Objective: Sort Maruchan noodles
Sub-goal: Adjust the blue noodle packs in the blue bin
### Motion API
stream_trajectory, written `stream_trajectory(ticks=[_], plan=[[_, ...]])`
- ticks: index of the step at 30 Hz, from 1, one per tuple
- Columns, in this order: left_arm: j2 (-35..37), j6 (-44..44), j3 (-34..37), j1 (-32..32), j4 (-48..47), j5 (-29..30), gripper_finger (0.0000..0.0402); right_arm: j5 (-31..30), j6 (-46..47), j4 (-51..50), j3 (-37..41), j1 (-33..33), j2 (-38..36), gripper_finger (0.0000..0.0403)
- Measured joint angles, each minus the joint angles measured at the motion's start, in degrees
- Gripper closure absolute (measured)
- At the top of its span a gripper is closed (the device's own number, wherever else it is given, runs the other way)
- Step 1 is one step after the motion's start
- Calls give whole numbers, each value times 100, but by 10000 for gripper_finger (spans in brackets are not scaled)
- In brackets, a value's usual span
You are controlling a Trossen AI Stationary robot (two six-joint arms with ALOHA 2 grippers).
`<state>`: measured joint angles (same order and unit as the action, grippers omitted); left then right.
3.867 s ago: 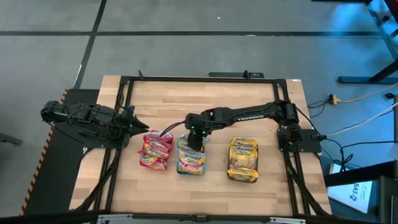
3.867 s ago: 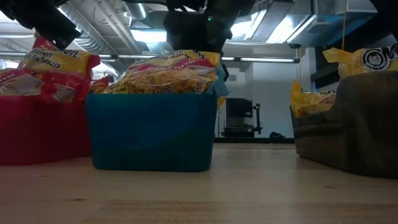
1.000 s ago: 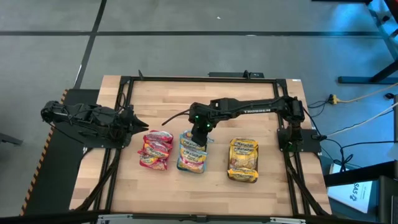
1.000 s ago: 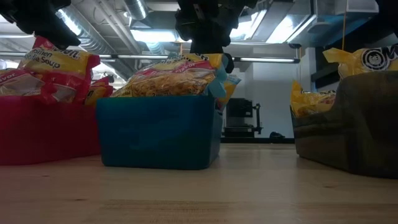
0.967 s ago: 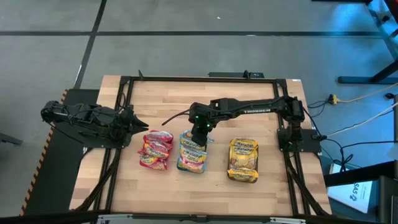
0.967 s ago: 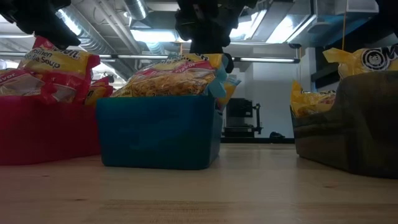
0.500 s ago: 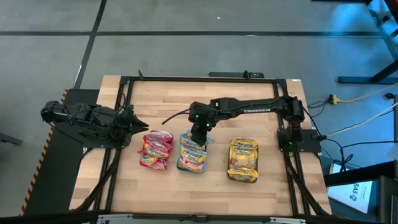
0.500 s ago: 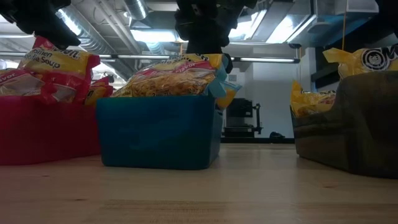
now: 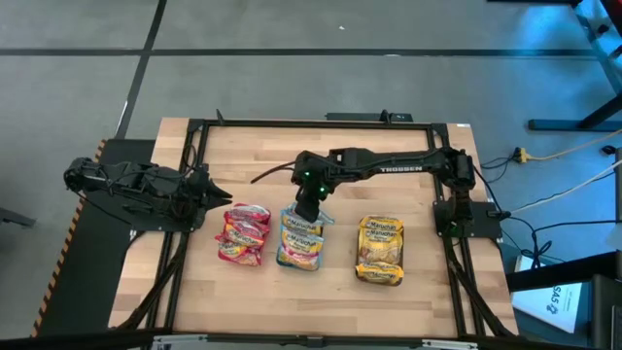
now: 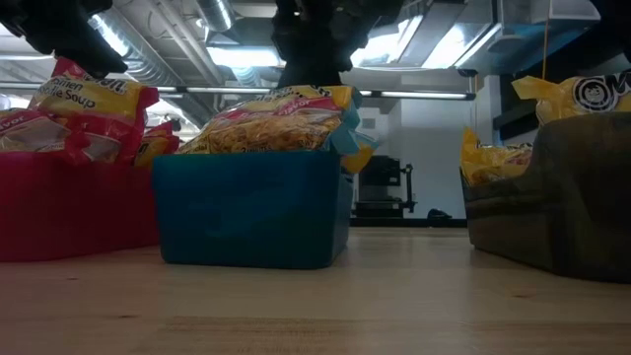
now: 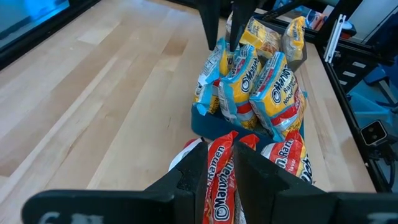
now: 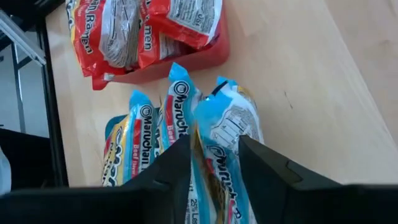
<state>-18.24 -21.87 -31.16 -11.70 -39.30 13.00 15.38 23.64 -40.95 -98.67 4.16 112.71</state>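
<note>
You will note that the right arm has swung since the first high view: its forearm then ran low across the table's middle, and now sits higher in the frame, elbow drawn toward the upper centre. The right gripper [image 9: 308, 208] has risen slightly off the blue-edged packets [image 9: 300, 240]. In the low view, the teal tray [image 10: 251, 208] has shifted a little to the right, and the top packet [image 10: 281, 116] sits more tilted than at first.

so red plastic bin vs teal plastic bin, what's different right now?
The red plastic bin holds red Maruchan packets; the teal plastic bin holds blue-edged Maruchan packets. The right claw is over the teal bin; the left claw waits beside the red bin. Both are packed full, side by side.
</note>
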Motion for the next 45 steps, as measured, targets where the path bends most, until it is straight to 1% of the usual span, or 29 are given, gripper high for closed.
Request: stream_trajectory(ticks=[7,12,23,42,45], plan=[[0,4,0,0,-14,181,331,21,0,99,-1,0,54,316],[-2,2,0,2,-16,191,331,85,4,214,-7,-2,204,336],[-2,-4,-4,1,-10,200,331,222,-9,277,7,-3,478,338],[0,-48,-4,2,-10,237,331,185,-13,363,7,-2,496,338],[0,-48,-4,1,-10,237,331,370,-13,499,7,-1,496,338]])
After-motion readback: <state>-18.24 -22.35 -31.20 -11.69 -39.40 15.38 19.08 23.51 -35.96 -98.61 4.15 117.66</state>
